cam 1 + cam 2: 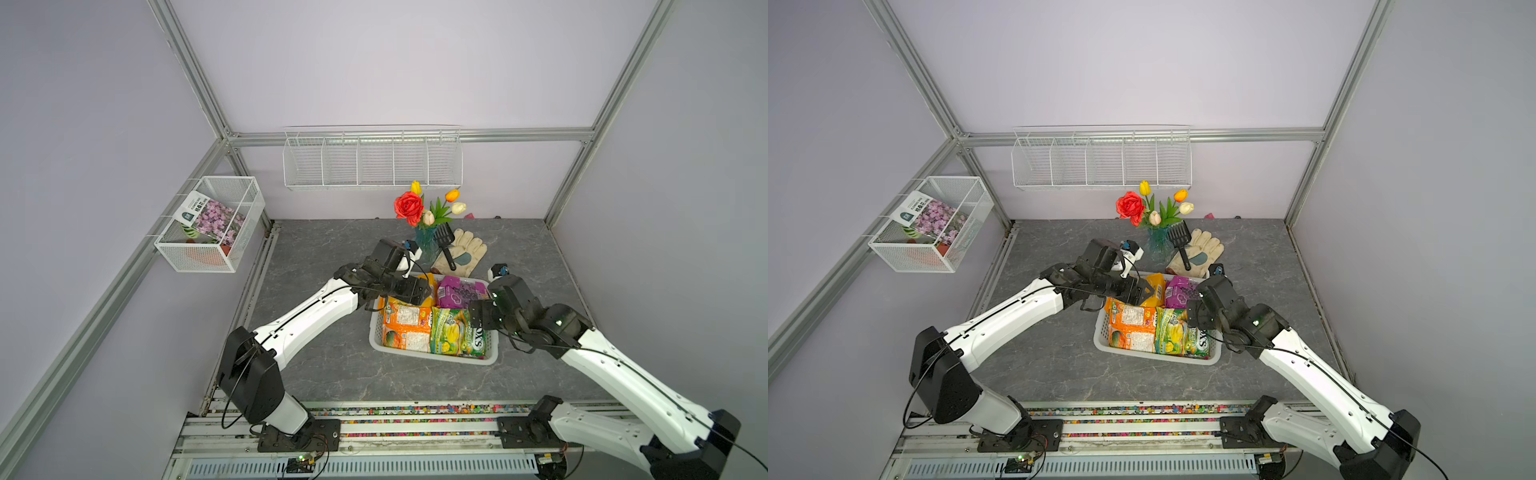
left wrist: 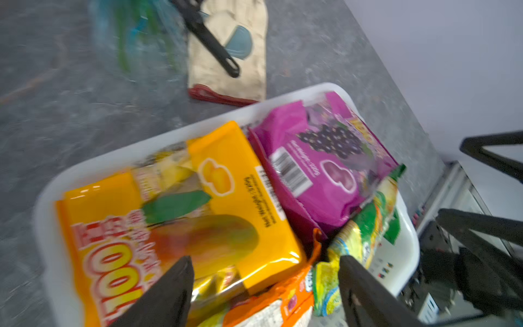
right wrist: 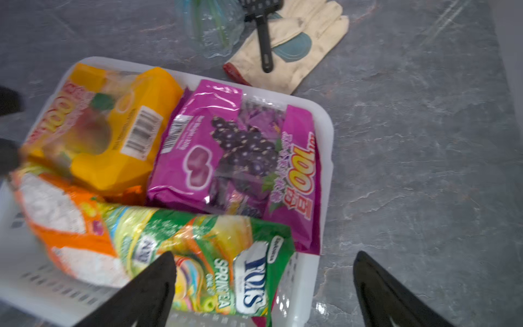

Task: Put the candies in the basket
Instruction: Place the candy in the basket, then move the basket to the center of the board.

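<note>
Right jaws stand released and empty over the green FOX'S bag (image 3: 226, 240) by the right wall of the basket (image 3: 328, 141); left jaws, likewise spread, hang over the mango bag (image 2: 226, 198) at its far side. The purple grape bag (image 3: 240, 155) and orange FOX'S bag (image 1: 405, 328) lie inside too. Heaped this high, a glossy bag could catch a rising jaw and slide onto the counter (image 1: 316, 374)

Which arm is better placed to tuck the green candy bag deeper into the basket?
Probably the right. The open right gripper hangs just above the green FOX'S bag in the basket, while the open left gripper sits over the yellow mango bag at the far side.
</note>
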`<state>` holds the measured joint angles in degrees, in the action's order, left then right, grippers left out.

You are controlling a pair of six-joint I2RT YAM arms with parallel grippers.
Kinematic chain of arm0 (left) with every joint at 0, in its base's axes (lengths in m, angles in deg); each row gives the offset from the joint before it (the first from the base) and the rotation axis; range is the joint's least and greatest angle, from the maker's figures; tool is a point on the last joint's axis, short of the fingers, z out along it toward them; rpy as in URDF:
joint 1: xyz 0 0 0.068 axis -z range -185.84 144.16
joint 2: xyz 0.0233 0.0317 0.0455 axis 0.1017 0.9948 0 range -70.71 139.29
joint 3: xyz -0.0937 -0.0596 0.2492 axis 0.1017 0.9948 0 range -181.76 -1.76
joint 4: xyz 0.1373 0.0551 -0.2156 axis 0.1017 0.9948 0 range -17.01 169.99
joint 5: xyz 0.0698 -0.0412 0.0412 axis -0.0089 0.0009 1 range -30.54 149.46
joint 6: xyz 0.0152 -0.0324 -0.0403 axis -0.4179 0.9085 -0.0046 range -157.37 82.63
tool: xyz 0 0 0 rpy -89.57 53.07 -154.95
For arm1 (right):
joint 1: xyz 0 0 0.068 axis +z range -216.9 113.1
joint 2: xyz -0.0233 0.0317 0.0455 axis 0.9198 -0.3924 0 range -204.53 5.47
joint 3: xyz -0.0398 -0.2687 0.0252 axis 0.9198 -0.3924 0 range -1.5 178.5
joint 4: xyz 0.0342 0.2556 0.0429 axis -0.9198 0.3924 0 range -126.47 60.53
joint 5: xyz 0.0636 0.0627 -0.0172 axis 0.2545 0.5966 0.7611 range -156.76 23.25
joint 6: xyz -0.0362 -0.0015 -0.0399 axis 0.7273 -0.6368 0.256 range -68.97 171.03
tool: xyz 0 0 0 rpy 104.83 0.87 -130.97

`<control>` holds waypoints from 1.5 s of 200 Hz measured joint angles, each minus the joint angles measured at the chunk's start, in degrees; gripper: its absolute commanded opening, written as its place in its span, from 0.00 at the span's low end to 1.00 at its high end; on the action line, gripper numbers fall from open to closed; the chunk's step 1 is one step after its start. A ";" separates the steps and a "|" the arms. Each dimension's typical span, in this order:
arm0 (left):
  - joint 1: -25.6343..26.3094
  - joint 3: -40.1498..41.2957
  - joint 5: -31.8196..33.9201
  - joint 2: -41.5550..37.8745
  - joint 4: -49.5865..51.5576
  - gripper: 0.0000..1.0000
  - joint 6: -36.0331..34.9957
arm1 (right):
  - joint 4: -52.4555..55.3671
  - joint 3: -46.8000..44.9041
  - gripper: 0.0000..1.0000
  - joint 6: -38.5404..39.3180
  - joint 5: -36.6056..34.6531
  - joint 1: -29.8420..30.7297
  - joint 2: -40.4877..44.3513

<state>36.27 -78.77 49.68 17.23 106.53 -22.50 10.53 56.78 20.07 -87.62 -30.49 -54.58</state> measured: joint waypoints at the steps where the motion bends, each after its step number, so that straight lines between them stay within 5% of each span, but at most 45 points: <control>1: -0.13 0.02 0.33 -0.13 0.00 0.84 0.22 | -0.02 0.00 0.99 -0.11 -0.07 -0.33 -0.07; 55: -12.35 4.81 6.08 -4.42 -0.61 0.79 9.55 | 0.26 -1.66 0.97 -3.91 8.00 -19.15 -1.25; 87: -15.13 8.28 5.20 -2.69 0.13 0.76 11.67 | 1.84 -3.17 0.71 -3.85 15.82 -24.15 -5.57; 108: -14.95 8.79 3.45 -1.16 1.01 0.74 11.65 | 2.25 -3.74 0.51 -2.91 19.71 -24.68 -8.83; 229: -14.95 13.42 -1.22 1.36 0.83 0.53 9.49 | 1.70 -2.10 0.25 9.49 32.30 -24.22 -20.83; 300: -15.10 22.91 2.27 -13.49 5.79 0.56 10.78 | -0.76 1.66 0.17 12.70 32.13 -16.33 -25.40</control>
<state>21.17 -55.87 51.95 3.74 112.32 -11.72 9.76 58.44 32.77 -55.49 -46.82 -79.98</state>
